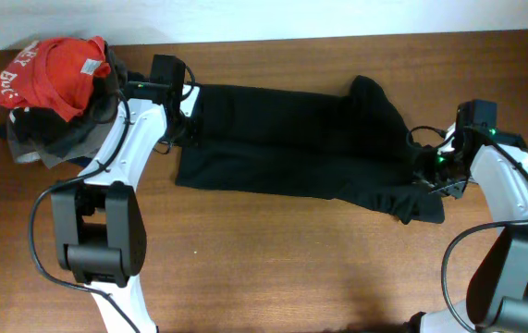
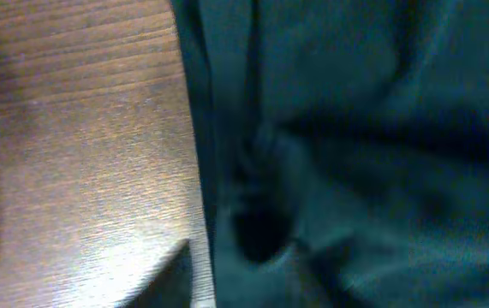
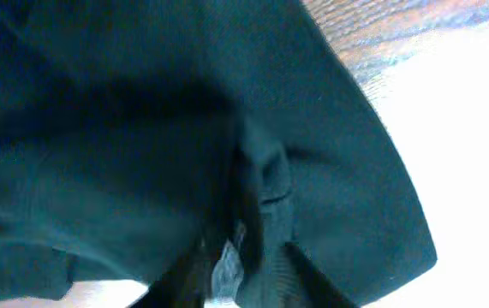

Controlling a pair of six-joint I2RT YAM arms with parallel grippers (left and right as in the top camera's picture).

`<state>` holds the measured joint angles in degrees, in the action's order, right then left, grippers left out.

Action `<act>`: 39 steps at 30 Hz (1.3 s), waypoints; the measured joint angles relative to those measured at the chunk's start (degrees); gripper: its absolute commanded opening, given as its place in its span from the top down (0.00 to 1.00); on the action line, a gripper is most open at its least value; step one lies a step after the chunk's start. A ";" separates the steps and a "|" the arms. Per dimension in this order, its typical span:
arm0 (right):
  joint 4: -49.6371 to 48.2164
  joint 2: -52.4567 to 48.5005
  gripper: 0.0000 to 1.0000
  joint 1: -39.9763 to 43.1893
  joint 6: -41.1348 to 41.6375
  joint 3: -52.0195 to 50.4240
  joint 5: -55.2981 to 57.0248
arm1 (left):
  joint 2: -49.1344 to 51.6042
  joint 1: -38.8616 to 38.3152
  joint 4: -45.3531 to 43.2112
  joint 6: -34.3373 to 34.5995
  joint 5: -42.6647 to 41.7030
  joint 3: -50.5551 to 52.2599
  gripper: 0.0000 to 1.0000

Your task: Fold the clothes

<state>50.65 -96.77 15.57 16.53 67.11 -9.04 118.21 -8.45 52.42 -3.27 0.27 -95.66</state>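
Black shirt (image 1: 291, 139): lies as long band across middle of table (image 1: 273, 268), right end bunched; no legible marking.
Left gripper (image 1: 188, 118): at shirt's left edge; grasping or released, cannot tell.
Right gripper (image 1: 427, 171): at bunched right end; grip likewise cannot tell.
Red shirt (image 1: 55, 69): far-left pile, atop grey garments (image 1: 46, 148); white lettering crumpled, illegible.

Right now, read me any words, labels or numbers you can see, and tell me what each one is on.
Red shirt: white lettering, too small and crumpled to read.
Its white patch: too small to read.
Black shirt: no text visible in any view.
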 measured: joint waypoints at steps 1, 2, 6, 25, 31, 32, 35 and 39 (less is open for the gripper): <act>0.04 0.02 0.61 0.07 -0.02 0.15 0.15 | 0.09 0.00 0.02 -0.02 0.46 0.00 0.46; 0.09 0.00 0.60 0.11 -0.11 0.37 0.24 | 0.13 0.00 0.00 -0.02 0.87 0.00 0.45; 3.85 -0.04 0.59 0.15 -0.44 4.26 0.44 | 0.26 0.00 0.00 -0.07 3.23 0.00 0.42; 10.54 -0.04 0.32 -3.15 -9.40 30.45 -2.12 | 1.18 0.96 -7.37 -4.59 -3.30 -19.65 0.17; 8.50 -0.07 0.32 -6.71 -9.68 30.45 -2.47 | 6.29 0.96 -14.32 -4.68 -4.42 -19.76 0.17; 8.39 -0.09 0.32 -7.10 -9.70 30.47 -2.47 | 7.48 0.96 -14.97 -4.68 -4.44 -19.76 0.17; 8.41 -0.35 0.32 -7.96 -9.70 30.47 -2.47 | 11.23 0.96 -17.42 -4.68 -4.61 -19.76 0.17; 8.59 -0.70 0.32 -8.28 -9.70 30.47 -2.45 | 14.97 0.96 -19.98 -4.68 -4.61 -19.76 0.17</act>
<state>59.24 -97.47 7.29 6.83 97.58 -11.49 133.19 -7.49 32.45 -7.94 -4.34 -115.42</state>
